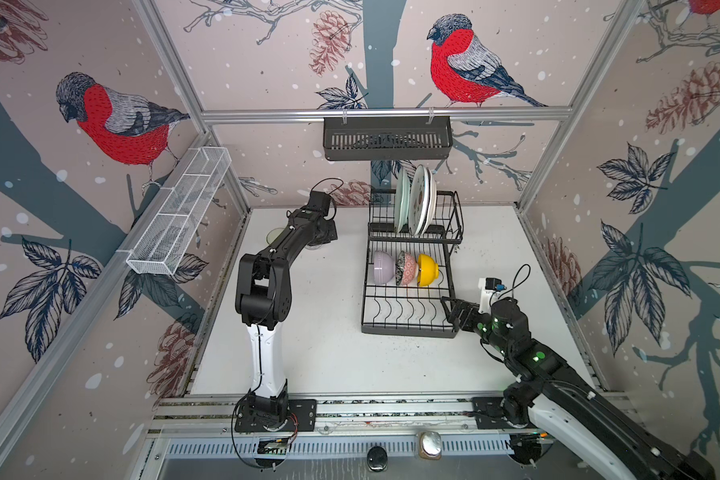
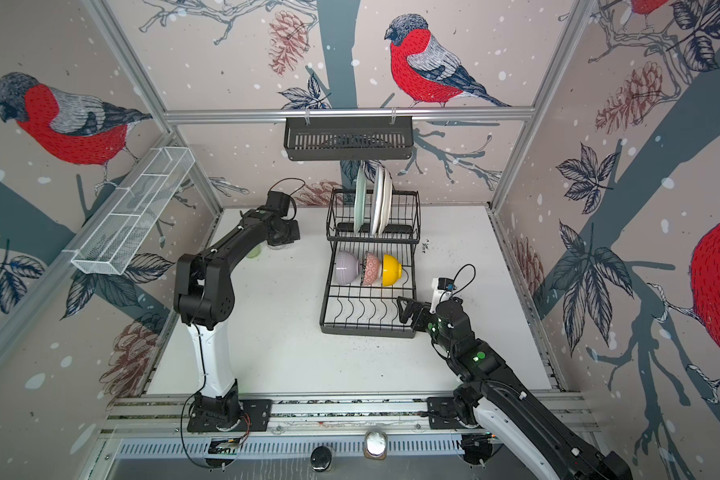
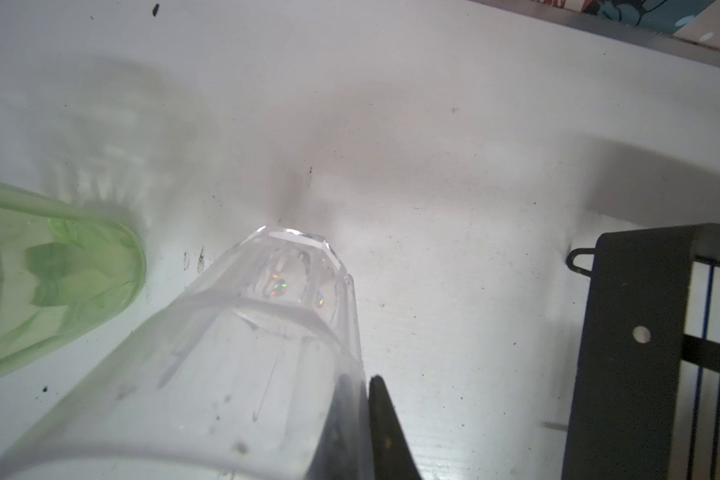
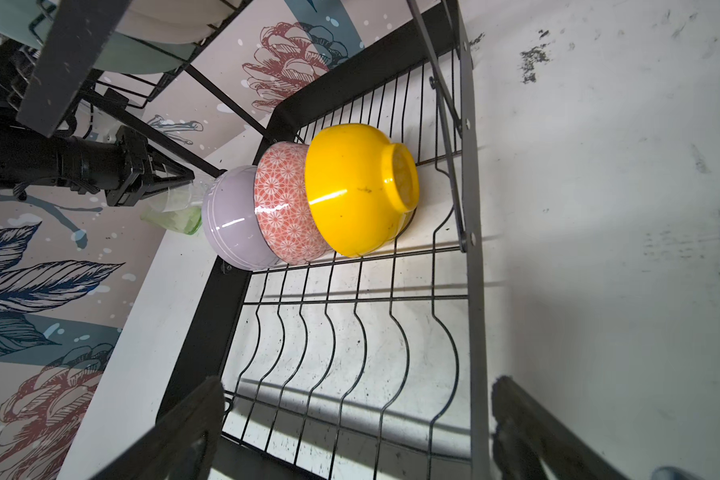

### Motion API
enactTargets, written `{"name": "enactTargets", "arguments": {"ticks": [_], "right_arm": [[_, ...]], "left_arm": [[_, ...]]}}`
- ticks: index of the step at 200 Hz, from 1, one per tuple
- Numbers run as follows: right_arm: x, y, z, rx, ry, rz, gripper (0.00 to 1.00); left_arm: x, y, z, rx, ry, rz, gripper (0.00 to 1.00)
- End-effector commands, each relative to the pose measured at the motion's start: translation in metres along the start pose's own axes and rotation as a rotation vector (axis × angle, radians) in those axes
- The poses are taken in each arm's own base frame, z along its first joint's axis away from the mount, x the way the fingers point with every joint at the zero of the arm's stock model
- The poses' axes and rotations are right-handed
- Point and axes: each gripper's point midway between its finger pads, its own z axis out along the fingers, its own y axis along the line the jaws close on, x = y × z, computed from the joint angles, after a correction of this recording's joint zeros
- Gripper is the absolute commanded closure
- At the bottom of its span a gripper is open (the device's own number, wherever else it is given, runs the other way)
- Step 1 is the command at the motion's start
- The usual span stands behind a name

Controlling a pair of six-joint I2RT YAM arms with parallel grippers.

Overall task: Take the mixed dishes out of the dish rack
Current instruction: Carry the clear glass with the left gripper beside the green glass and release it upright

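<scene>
The left tool (image 3: 360,411) is closed on the clear glass (image 3: 267,332), one finger (image 3: 385,419) outside the wall near the rim and the other seen dimly through the glass; the glass runs from the tool down towards the bench (image 3: 454,145), and whether its base touches the bench cannot be told. The green glass (image 3: 59,274) stands on the bench just beside the held glass, apart from it. A corner of the dish rack (image 3: 632,332) lies near this tool on the opposite side from the green glass.

The right tool (image 4: 352,419) is wide open and grips nothing; its two fingers (image 4: 175,428) straddle the near edge of the rack's lower tier, with bare wavy dividers directly below and ahead. Farther ahead of this tool three bowls lie on their sides on the lower tier, nested in a row; the yellow bowl (image 4: 358,187) is the closest, its foot turned towards the tool's side, then the pink-patterned bowl (image 4: 287,208), then the lilac bowl (image 4: 229,224). Beyond the bowls, on the raised tier, the pale green plate (image 1: 400,199), the patterned white plate (image 1: 418,199) and the plain white plate (image 1: 432,203) stand on edge, close together.
</scene>
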Motion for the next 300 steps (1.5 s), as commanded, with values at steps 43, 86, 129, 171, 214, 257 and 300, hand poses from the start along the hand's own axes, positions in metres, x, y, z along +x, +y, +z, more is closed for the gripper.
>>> {"name": "enactTargets", "arguments": {"ticks": [43,86,129,171,214,257,300], "right_arm": [[0.002,0.002,0.004,-0.026,0.005,0.026,0.0],[0.002,0.001,0.005,-0.025,0.006,0.029,0.0],[0.004,0.001,0.007,-0.026,0.015,0.03,0.01],[0.004,0.001,0.008,-0.026,0.019,0.029,0.0],[0.003,0.0,0.008,-0.023,0.018,0.027,0.01],[0.001,0.001,0.008,-0.025,0.016,0.029,0.0],[-0.001,0.001,0.007,-0.016,0.021,0.025,0.01]], "left_arm": [[0.003,0.003,0.008,-0.012,0.022,0.014,1.0],[0.002,-0.001,0.014,-0.004,0.038,0.015,0.89],[-0.007,-0.005,0.007,0.021,0.01,0.018,0.61],[-0.01,-0.006,0.003,0.022,0.001,0.019,0.32],[-0.011,-0.006,-0.006,0.027,-0.024,0.037,0.06],[-0.01,-0.006,-0.017,0.037,-0.049,0.033,0.03],[-0.003,-0.005,-0.033,0.045,-0.102,0.046,0.03]]}}
